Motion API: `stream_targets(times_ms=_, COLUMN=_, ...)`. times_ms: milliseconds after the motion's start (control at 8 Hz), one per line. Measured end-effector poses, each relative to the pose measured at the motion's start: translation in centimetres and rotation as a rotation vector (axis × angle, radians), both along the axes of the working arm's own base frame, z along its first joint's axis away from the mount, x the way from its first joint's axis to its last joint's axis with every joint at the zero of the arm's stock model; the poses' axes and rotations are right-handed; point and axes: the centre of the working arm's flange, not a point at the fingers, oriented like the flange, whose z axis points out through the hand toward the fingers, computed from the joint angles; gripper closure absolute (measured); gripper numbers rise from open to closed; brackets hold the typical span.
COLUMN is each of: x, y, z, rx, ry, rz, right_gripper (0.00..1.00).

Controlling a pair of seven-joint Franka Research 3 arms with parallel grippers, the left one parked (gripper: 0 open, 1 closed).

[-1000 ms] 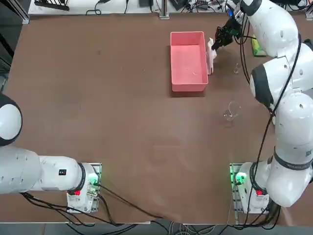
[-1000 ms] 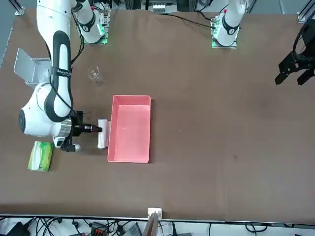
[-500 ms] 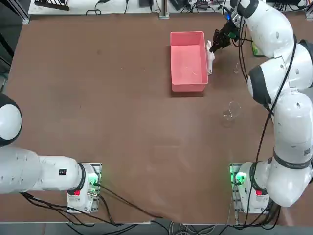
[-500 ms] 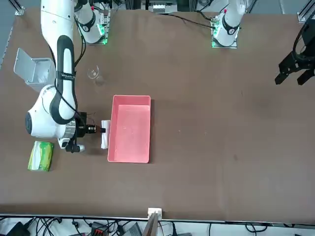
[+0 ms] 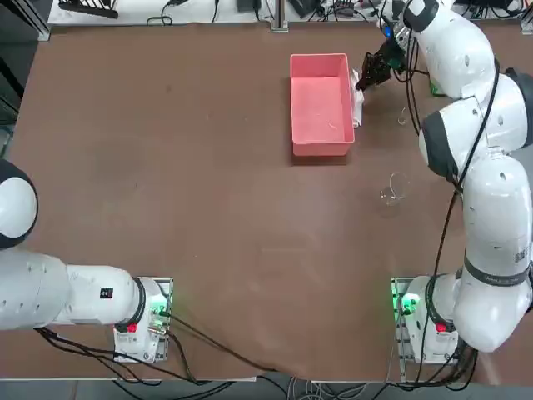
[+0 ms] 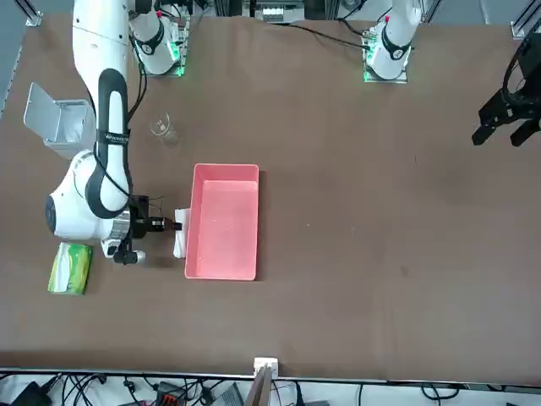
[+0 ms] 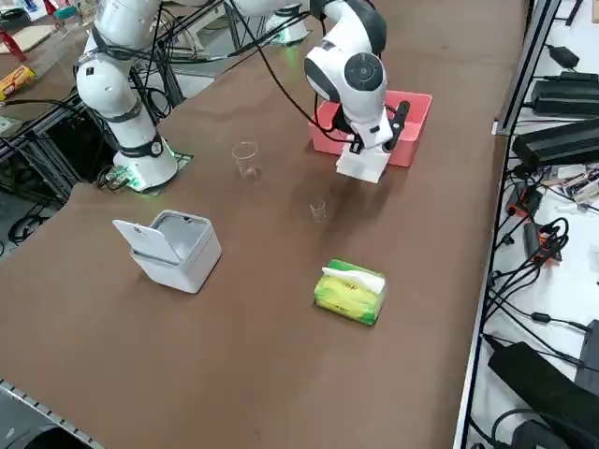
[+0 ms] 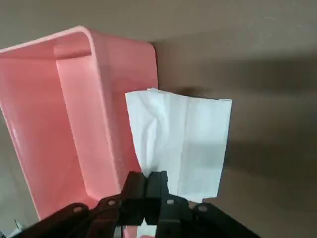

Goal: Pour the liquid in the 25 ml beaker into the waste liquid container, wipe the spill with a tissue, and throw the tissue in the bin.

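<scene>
Creased white tissue [image 8: 183, 139] in right gripper [image 8: 151, 186]

Creased white paper tissue [image 8: 181, 141], smooth pink plastic tray [image 8: 64, 124]

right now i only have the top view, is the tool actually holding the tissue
Observer: Yes. In the wrist view the right tool is shut on one edge of the tissue, which sits just outside the pink tray's wall.
Operator: where's the bin, the arm hides it for me
Observer: The side view shows the bin standing on the table, apart from the tray, with its lid flipped open.
</scene>
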Motion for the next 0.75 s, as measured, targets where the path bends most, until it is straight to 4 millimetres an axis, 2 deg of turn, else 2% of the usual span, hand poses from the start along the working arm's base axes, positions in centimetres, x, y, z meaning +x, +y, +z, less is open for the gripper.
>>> stream_targets(times_ms=750, x=-0.1, y=-0.7, z=-3.1, rx=-0.031, ry=-0.1, rz=0.12, right_gripper=0.98)
